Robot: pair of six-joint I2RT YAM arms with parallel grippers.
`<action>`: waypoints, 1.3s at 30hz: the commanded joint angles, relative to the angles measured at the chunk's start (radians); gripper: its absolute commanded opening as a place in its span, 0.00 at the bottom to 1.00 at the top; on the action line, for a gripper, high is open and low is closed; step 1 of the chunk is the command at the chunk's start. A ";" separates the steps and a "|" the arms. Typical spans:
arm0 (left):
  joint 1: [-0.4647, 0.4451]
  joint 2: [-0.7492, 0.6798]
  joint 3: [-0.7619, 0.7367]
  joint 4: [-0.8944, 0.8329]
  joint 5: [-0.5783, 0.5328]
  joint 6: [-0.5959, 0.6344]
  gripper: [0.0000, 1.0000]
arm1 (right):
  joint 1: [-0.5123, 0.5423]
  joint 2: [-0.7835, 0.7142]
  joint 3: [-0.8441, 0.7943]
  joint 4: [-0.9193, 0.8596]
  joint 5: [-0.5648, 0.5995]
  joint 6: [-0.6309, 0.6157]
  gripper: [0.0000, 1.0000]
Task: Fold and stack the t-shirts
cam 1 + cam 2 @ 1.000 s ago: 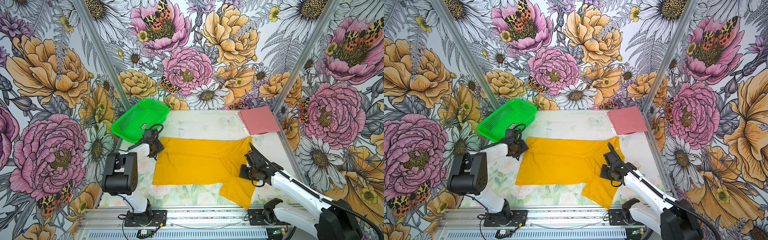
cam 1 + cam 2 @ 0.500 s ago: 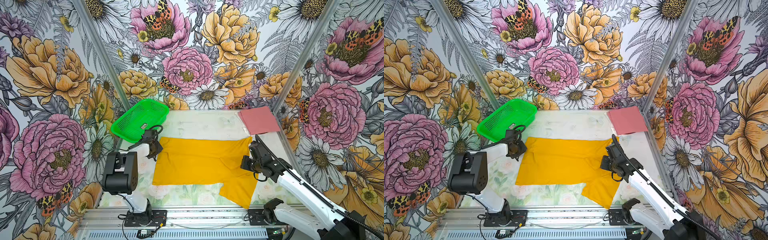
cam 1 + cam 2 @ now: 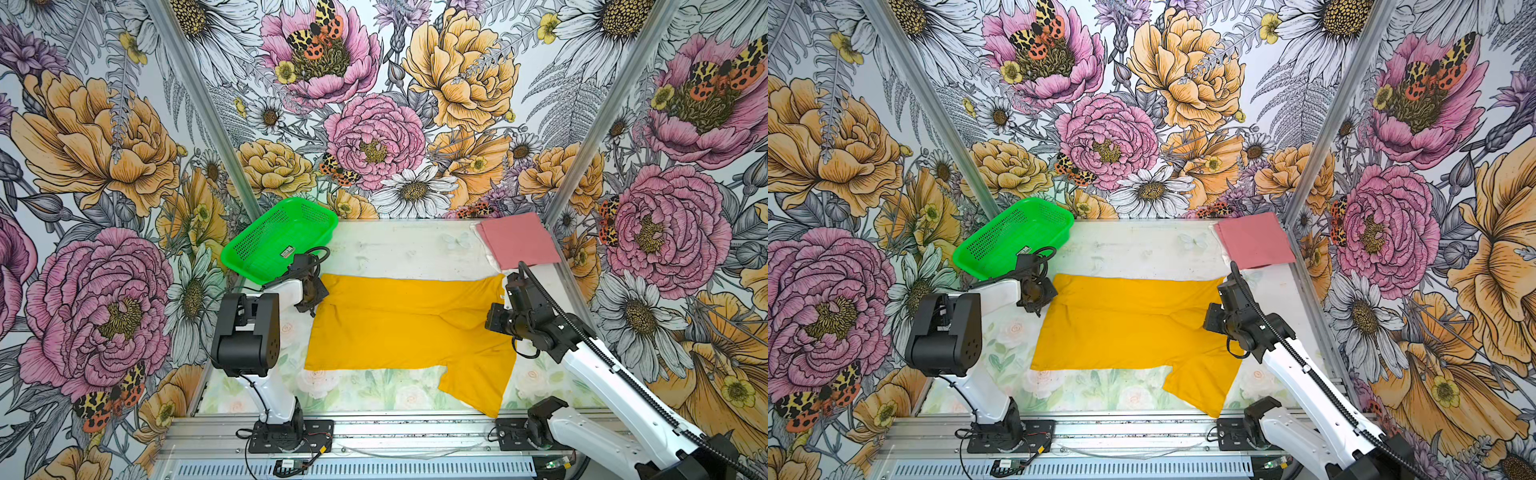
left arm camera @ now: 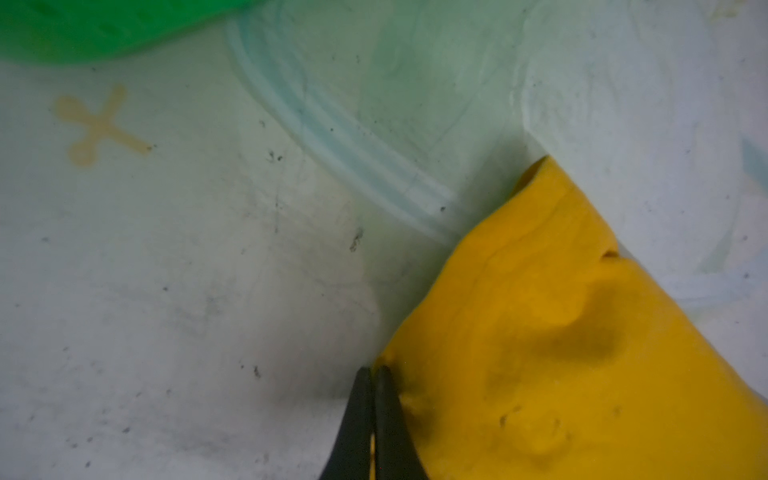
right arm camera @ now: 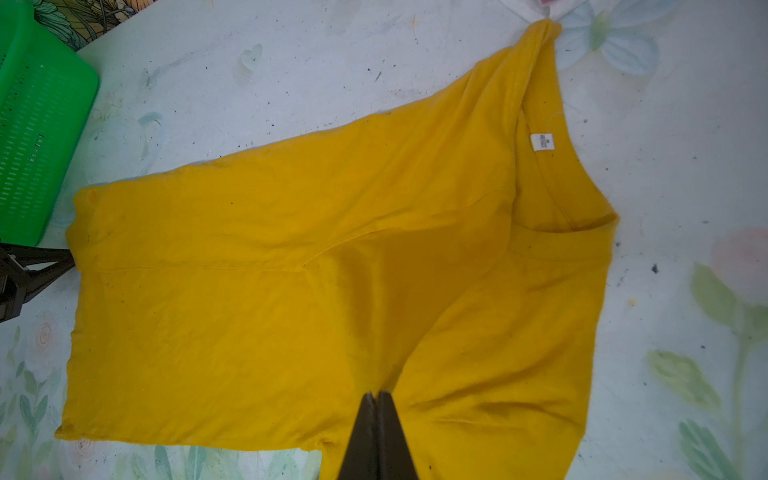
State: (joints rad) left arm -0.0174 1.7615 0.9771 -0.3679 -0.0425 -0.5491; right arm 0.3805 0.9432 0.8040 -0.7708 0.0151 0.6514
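A robot test booth: floral panels (image 3: pixel 374 124) enclose a table (image 3: pixel 407 249), arms (image 3: pixel 245 332) bolted to an aluminium rail (image 3: pixel 415 432).

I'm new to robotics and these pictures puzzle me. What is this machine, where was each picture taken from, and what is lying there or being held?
It is two white robot arms at a table, each ending in a gripper. Both top views look down from two overhead cameras. The other two pictures come from cameras on the arms' wrists. A yellow t-shirt lies spread out mid-table, a folded pink t-shirt sits at the far right corner, and a green basket at the far left. The left gripper is shut on the yellow t-shirt's edge. The right gripper is shut too, over the shirt; whether it pinches cloth I cannot tell.
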 commanded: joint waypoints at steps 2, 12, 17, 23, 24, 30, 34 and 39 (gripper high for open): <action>-0.009 -0.073 0.018 -0.028 -0.034 0.021 0.00 | -0.074 -0.016 0.074 -0.009 -0.008 -0.066 0.00; -0.015 -0.174 0.132 -0.105 0.018 0.070 0.00 | -0.311 0.209 0.328 0.010 -0.100 -0.287 0.00; -0.028 -0.112 0.270 -0.112 0.083 0.097 0.00 | -0.380 0.418 0.555 0.062 -0.170 -0.352 0.00; -0.020 -0.017 0.445 -0.135 0.110 0.101 0.00 | -0.402 0.745 0.905 0.068 -0.233 -0.409 0.00; -0.019 -0.007 0.462 -0.135 0.117 0.103 0.00 | -0.401 0.783 0.954 0.068 -0.236 -0.412 0.00; -0.023 0.044 0.515 -0.161 0.140 0.112 0.00 | -0.407 0.975 1.198 0.063 -0.322 -0.401 0.00; -0.021 0.049 0.503 -0.162 0.143 0.111 0.00 | -0.405 1.037 1.268 0.061 -0.373 -0.420 0.00; -0.023 0.049 0.494 -0.160 0.129 0.106 0.00 | -0.412 1.096 1.385 0.048 -0.403 -0.440 0.00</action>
State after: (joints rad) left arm -0.0429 1.8076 1.4780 -0.5274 0.0803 -0.4603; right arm -0.0196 2.0171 2.1044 -0.7311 -0.3496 0.2359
